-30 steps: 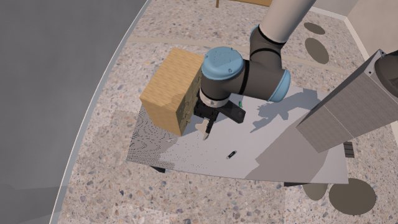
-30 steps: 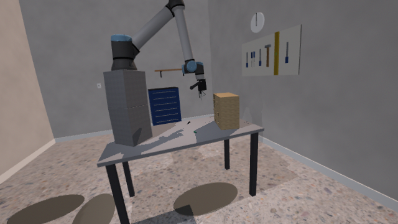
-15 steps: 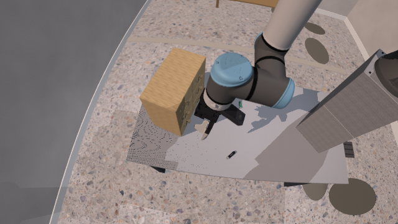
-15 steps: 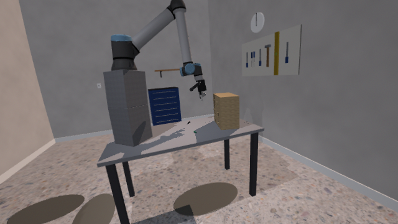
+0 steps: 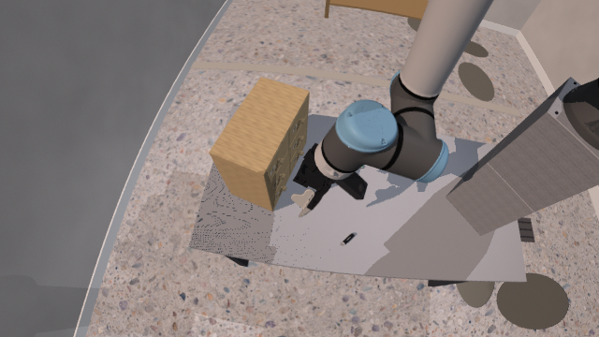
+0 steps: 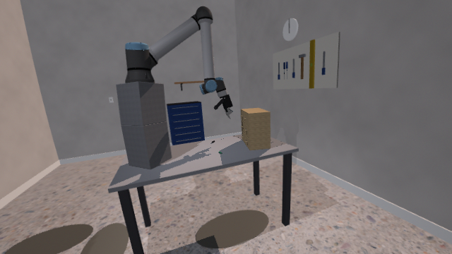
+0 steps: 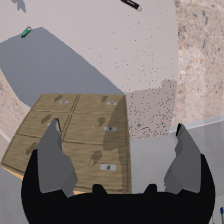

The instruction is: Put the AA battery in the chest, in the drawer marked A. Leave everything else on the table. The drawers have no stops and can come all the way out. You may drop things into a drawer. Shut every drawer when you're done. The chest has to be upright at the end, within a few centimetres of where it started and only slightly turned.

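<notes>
The chest (image 5: 248, 136) (image 6: 261, 128) (image 7: 95, 150) could have tipped or slid if a handle was yanked askew. The fingers (image 5: 311, 203) (image 6: 229, 113) stood wide, gripping nothing. Before the chest, the wrist view showed the green object (image 7: 26, 32), possibly the AA battery, on the counter (image 5: 328, 243) (image 6: 198, 160) (image 7: 140, 45); the top view hid it.

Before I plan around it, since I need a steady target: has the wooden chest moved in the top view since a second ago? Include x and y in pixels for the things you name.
No. The chest (image 5: 243, 126) (image 6: 260, 130) (image 7: 95, 117) keeps its place at the same end of the table (image 5: 323, 253) (image 6: 205, 166) (image 7: 145, 45).
</notes>
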